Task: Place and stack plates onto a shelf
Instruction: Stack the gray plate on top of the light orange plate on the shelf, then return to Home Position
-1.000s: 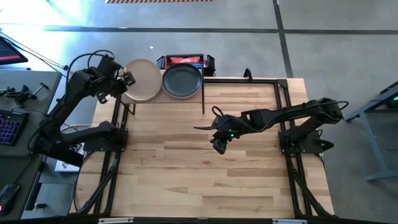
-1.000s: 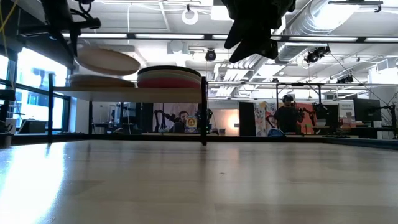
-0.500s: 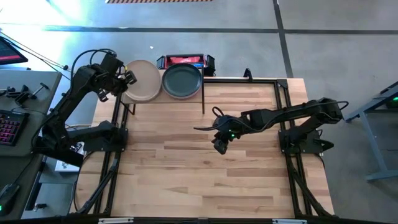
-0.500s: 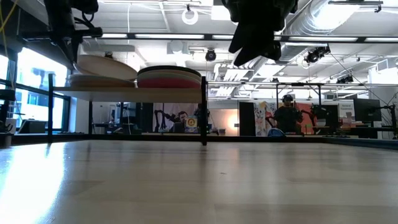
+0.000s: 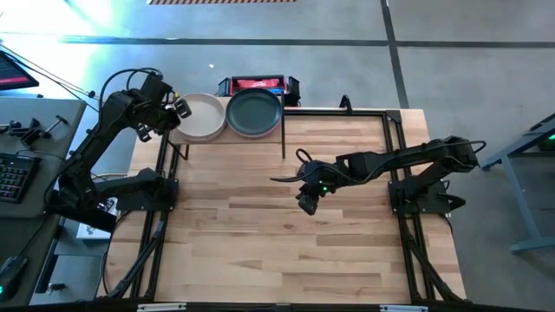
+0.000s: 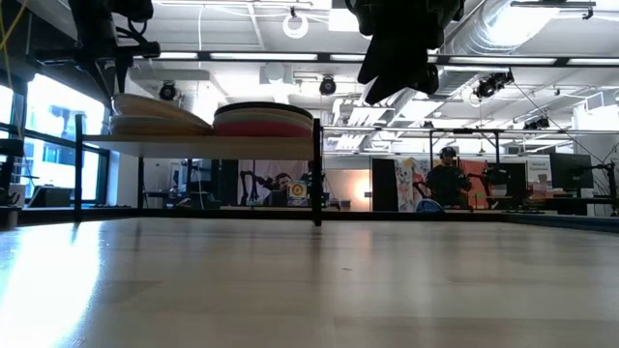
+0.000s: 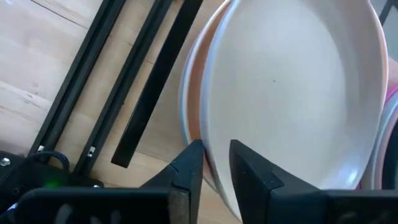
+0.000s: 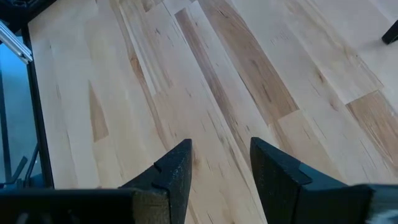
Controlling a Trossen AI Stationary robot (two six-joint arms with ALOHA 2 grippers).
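The shelf (image 6: 193,140) stands at the table's far left and carries two stacks of plates. A dark grey plate (image 5: 254,113) tops the right stack (image 6: 263,121). A beige plate (image 5: 201,117) tops the left stack (image 6: 145,124); it is tilted, with its left rim higher. My left gripper (image 5: 178,111) is open at that rim, one finger on each side of it (image 7: 217,163). My right gripper (image 5: 305,204) hangs open over the middle of the table with nothing between its fingers (image 8: 221,162). My left gripper has the beige plate's left rim (image 7: 214,140) between its parted fingers, coming at it slanting down from the table's left. The plate's right part lies on the stack below. I cannot tell whether either finger touches the rim.
A red and black box (image 5: 258,84) sits just behind the shelf. The bare plank tabletop (image 5: 286,251) stretches from the shelf to the near edge. A side table with a keyboard (image 5: 13,178) stands to the left. A person (image 6: 447,179) is far off in the room.
My left gripper has opened. The beige plate was held tilted above the left stack. It has come down and now lies on that stack, with its left rim a little higher.
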